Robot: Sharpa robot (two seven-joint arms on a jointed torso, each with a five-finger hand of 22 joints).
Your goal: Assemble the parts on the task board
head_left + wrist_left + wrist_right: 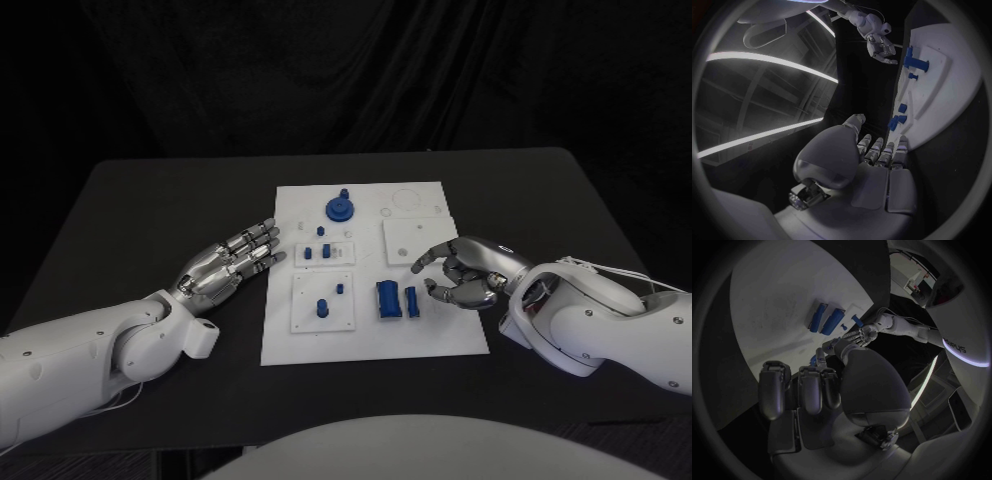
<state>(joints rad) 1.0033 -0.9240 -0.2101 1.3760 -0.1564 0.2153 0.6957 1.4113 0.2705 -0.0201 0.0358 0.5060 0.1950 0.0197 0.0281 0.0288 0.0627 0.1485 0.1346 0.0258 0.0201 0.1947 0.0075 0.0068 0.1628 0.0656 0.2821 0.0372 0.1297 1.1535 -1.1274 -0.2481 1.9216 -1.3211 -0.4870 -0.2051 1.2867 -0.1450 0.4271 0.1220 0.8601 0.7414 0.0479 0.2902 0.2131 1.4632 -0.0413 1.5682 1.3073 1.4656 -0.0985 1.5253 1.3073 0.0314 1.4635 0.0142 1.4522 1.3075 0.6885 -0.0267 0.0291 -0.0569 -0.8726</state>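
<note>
The white task board (433,330) lies in the middle of the black table. On it stand a round blue part (340,207), some small blue pegs (327,251) and two upright blue blocks (398,300). My right hand (464,274) hovers over the board's right edge, just right of the blocks, its fingers curled in. Nothing is between its fingertips, and the blocks (825,319) lie beyond them. My left hand (231,262) hovers with fingers stretched out at the board's left edge, holding nothing. The left wrist view shows this hand (879,165) beside the board (948,110).
The black table (159,210) surrounds the board on every side. Raised white plates (418,238) sit on the board's left and right. Behind the table hangs a dark curtain.
</note>
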